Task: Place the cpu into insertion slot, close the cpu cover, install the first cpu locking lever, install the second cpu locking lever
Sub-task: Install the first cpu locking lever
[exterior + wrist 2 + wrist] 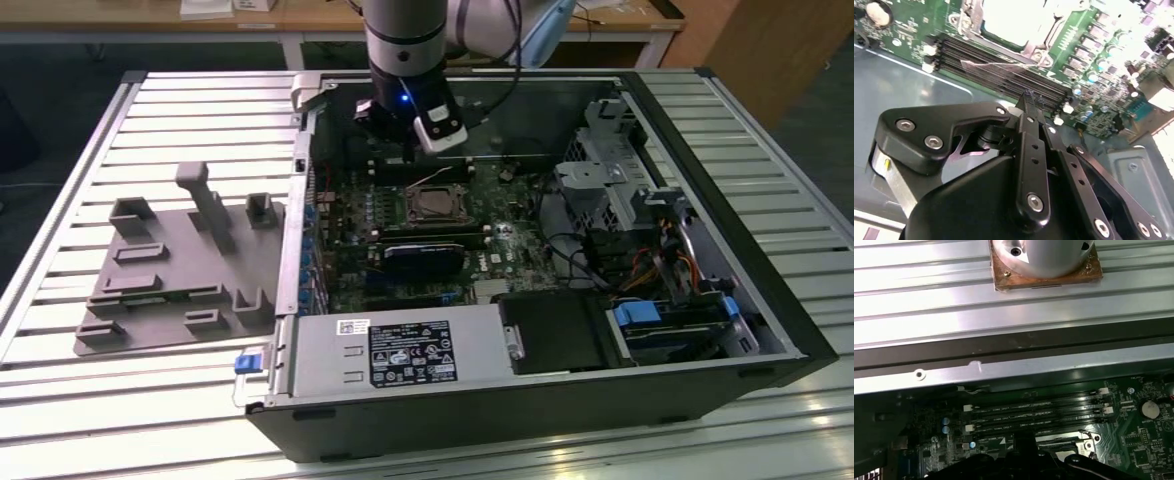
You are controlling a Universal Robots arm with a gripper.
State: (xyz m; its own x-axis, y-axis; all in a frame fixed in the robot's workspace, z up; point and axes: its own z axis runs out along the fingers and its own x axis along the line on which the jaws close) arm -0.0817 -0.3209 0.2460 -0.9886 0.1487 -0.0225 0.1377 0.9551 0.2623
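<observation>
Hand: the hand (1030, 97) hangs inside the open computer case (534, 425). Its fingers (1030, 145) are drawn together to a closed point, and we make out nothing pinched between them.
Cpu: the cpu (1014, 17) shows as a pale square lying flat in the insertion slot (458, 206), so we judge the seating done.
Cover: the cpu cover (1035, 48) appears as a silver frame lying flat round the chip. We read it as closed, though glare hides much of it.
Lever: a thin wire locking lever (999, 63) lies loose over the memory slots (964, 50), not tucked down. We judge it not yet latched.
Key relation: the slot lies straight ahead of the fingertips, across the bank of memory slots. In the exterior view it sits just nearer the camera than the hand. The lever lies between the two, near the tips but apart from them.
Long axis: the lever runs over the memory slots, at a slant to them and to the socket's nearest edge and crosswise to the line of the fingers.
Behind the hand: the case's grey side wall (1004, 371) stands close by.
In the way: we see nothing between the tips and the lever. Small upright components (1092, 76) crowd the board just beside the socket on one side.
Further off: a dark expansion card (424, 262) and the power supply (400, 360) lie on the far side of the slot from the hand. A grey moulded fixture (174, 265) rests on the desk (67, 200) at the exterior view's left, well apart.
</observation>
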